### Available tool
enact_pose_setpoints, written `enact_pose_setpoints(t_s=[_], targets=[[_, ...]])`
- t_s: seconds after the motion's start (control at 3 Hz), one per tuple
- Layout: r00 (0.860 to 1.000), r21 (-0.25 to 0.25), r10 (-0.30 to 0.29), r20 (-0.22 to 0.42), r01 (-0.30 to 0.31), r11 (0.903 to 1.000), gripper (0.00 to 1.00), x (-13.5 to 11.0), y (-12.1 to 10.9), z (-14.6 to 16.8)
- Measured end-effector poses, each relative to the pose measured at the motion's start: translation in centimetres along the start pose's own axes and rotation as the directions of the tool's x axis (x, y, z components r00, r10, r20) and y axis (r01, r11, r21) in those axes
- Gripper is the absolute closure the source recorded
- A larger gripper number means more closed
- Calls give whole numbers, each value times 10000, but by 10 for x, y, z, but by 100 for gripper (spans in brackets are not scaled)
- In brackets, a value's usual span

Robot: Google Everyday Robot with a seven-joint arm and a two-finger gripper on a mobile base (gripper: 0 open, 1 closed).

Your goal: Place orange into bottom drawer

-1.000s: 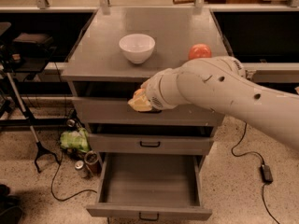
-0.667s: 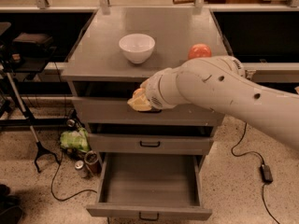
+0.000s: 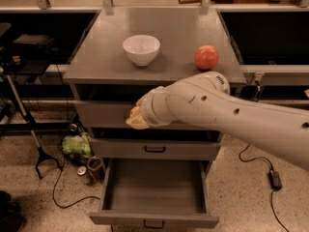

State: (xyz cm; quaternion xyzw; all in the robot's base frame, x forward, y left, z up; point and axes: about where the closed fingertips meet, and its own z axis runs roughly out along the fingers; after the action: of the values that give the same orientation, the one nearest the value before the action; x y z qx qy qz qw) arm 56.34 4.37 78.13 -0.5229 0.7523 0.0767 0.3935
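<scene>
the hand (image 3: 137, 119) grips the orange (image 3: 134, 111), only a sliver showing. the bottom drawer (image 3: 154, 190) stands open below and slightly right of it. lower straight down past the middle drawer (image 3: 120, 149), then release close to the drawer floor so the fruit cannot bounce out.

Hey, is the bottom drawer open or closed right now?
Open: the bottom drawer is pulled out, its grey floor showing. The end effector hovers above it, in front of the top drawer.

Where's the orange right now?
Left of centre in the camera view, the orange is held in the gripper in front of the top drawer, above the open bottom drawer.
</scene>
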Motion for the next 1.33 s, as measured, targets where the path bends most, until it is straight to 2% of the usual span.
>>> enact_pose_setpoints(t_s=[0.33,0.67,1.0,1.33], targets=[[9942,-266,-930,-540,917,9954,100,23,30,41],[9819,-663,-1533,-1113,1466,9870,100,51,59,83],[9699,-1060,-1838,-1596,1682,9800,100,77,80,125],[9471,-1573,-2561,-1935,2277,9609,100,103,99,180]])
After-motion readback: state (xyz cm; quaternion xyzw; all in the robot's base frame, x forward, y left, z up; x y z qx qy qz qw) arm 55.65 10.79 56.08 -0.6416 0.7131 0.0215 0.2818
